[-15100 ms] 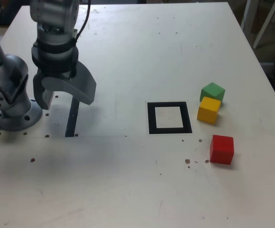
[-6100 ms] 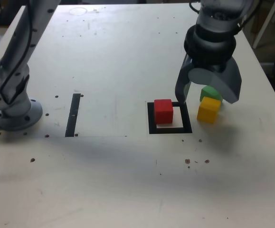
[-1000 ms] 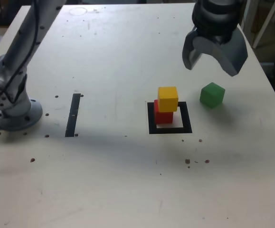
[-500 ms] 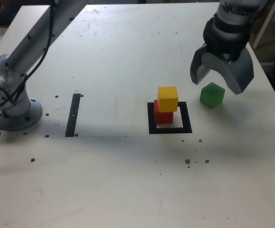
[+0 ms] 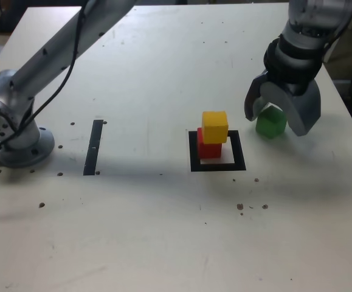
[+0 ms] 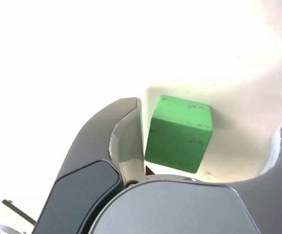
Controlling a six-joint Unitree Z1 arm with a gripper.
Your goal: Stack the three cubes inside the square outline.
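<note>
Black tape square outline (image 5: 193, 151) with a pale centre lies flat near the middle of a white table (image 5: 163, 231). Inside it sits a small red cube (image 5: 208, 148), toward the frame's far left corner as the exterior view shows it, with a small yellow cube (image 5: 215, 126) stacked squarely on top. A short straight strip of black tape (image 5: 93, 148) lies well apart toward the exterior view's left, near the grey round base of the arm (image 5: 19, 146). The tabletop is scuffed, with small dark specks and crumbs scattered over it. Toward the exterior view's right, the grey gripper (image 5: 277, 115) reaches down over a small green cube (image 5: 270, 123) resting on the table, outside the outline. The jaws stand apart, one on each side of the green cube. In the wrist view, the green cube (image 6: 178, 133) lies almost against one jaw, with a clear gap to the other.
</note>
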